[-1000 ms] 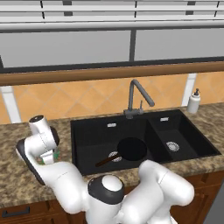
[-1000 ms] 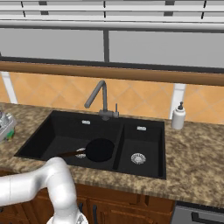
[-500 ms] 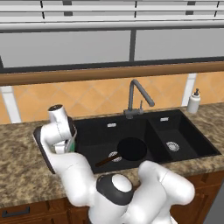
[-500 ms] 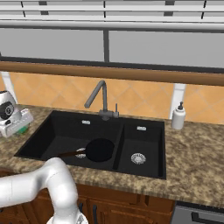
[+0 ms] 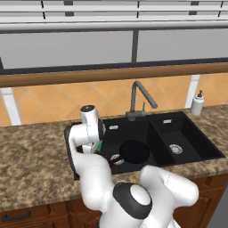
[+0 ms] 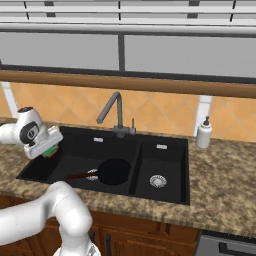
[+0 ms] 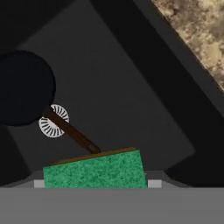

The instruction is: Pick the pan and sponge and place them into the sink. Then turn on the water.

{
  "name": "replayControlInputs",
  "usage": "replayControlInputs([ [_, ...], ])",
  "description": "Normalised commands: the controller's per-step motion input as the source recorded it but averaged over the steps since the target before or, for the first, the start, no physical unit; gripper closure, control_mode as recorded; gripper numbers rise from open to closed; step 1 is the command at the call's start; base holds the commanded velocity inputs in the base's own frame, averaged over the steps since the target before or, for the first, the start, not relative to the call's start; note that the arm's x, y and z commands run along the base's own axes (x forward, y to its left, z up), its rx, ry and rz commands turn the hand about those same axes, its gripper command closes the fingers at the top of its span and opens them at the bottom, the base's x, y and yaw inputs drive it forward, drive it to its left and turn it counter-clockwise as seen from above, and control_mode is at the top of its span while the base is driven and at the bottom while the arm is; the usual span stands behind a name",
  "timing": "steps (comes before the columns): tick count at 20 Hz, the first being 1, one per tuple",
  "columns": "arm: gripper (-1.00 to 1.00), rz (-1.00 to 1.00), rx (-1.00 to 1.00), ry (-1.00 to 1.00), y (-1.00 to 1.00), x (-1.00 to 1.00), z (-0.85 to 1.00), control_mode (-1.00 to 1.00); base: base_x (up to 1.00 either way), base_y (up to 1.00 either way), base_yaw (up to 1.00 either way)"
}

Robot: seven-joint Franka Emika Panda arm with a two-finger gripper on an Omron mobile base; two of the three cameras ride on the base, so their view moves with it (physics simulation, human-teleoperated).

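Gripper (image 6: 50, 150) clenched on the green-and-yellow sponge (image 6: 51, 150), held in the air above the left end of the black double-basin sink's (image 6: 165, 192) larger basin. In the left base view, gripper (image 5: 98, 147) seen at that basin's left rim, a sliver of the green sponge (image 5: 99, 146) peeping out below the white hand. Seen from the hand camera, sponge (image 7: 95, 170) lying flat across the bottom, green face toward the lens, thin yellow edge along its top, basin floor far beneath it.

Pan (image 6: 114, 171) resting on the floor of the larger basin, partly over the round silver drain (image 6: 92, 174), thin brown wooden handle (image 6: 77, 175) pointing toward the basin's left end. Same pan (image 5: 134, 151) in the left base view near the divider between the basins; in the hand view, pan (image 7: 24, 87) at upper left, its handle (image 7: 72, 131) running down across the drain (image 7: 53, 121) toward the sponge.

Dark grey gooseneck faucet (image 6: 113, 111) standing behind the sink, spout over the larger basin. Second drain (image 6: 158, 181) in the smaller basin at right. White soap dispenser (image 6: 202, 133) on the speckled granite counter (image 6: 225, 190) just right of the sink, against the orange tiled backsplash (image 6: 160, 112).
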Motion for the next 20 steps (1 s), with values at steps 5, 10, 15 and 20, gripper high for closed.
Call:
replayControlInputs([
  [5, 1.00, -0.61, 0.00, -0.08, -0.29, -0.03, 0.00, -1.00, 0.00, 0.00, 0.00],
  [10, 1.00, -0.50, 0.00, 0.00, -0.02, 0.17, 0.00, -1.00, 0.00, 0.00, 0.00],
  [15, 1.00, -0.41, -0.03, 0.00, 0.00, 0.32, 0.00, -1.00, 0.00, 0.00, 0.00],
  [20, 1.00, -0.34, -0.03, -0.01, 0.00, 0.27, -0.10, -1.00, 0.00, 0.00, 0.00],
])
